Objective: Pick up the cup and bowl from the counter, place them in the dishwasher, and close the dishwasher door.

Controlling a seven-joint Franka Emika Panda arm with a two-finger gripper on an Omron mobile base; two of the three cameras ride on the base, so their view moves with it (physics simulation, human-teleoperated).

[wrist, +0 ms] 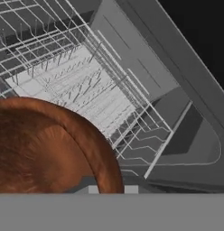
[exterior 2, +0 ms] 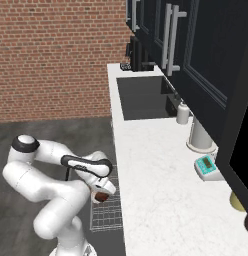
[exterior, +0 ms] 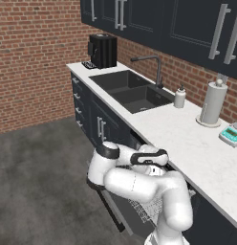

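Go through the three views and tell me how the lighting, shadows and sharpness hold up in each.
Left base view: even, flat light, counter bright, no glare, edges sharp. Right base view: upper cabinets dark but doors and handles still visible, no clear arm shadow on the floor. Hand view: the bowl looms large and soft-textured at close range, the wire rack beyond stays crisp, the upper right corner falls to black.

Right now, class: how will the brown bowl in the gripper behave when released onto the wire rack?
The bowl looks matte, so it may not be slippery at its rim. Its rounded body could rock or tip on the rack's thin tines. It appears rigid and small under the gripper, so probably light but breakable.
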